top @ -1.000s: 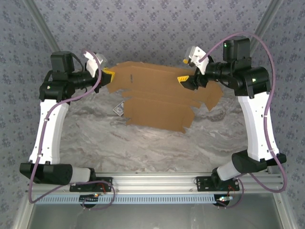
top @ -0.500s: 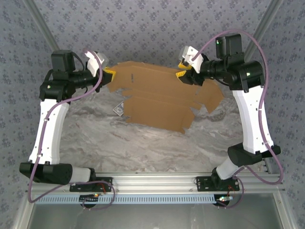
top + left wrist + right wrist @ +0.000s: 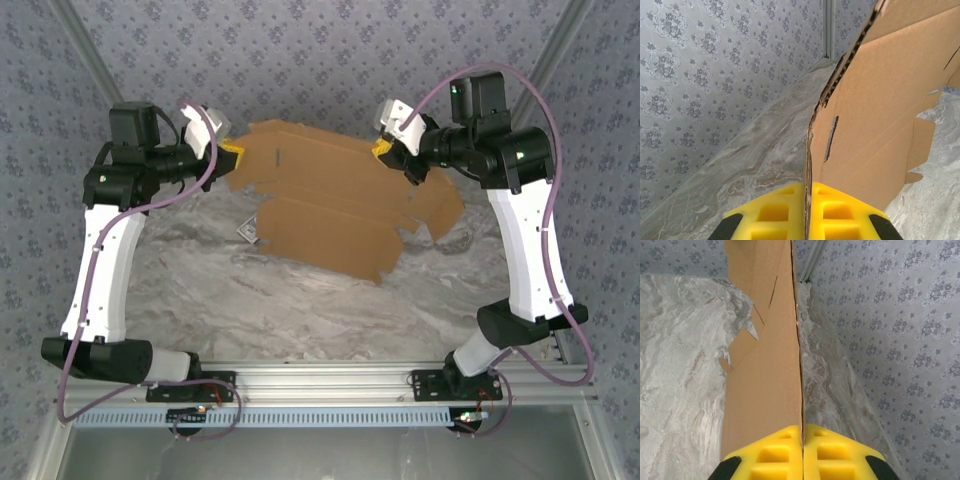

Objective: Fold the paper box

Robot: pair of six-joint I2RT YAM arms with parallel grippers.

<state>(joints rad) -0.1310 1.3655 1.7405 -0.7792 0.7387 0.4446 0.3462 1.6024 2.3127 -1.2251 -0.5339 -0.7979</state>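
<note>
The paper box [image 3: 330, 215] is no more than a flat sheet by the worktop's [image 3: 300, 305] far edge, my left claw [image 3: 231, 156] and right claw [image 3: 384, 150] pinching its rim.

The paper box [image 3: 330, 205] sits at the far middle of the table [image 3: 300, 310], its near part on the surface and its far edge raised off it; my left gripper [image 3: 230, 155] clamps its far-left corner, my right gripper [image 3: 385, 150] its far edge right of centre. A small card [image 3: 248, 231] lies on the table just beside the box's left edge, nearer me than my left gripper
</note>
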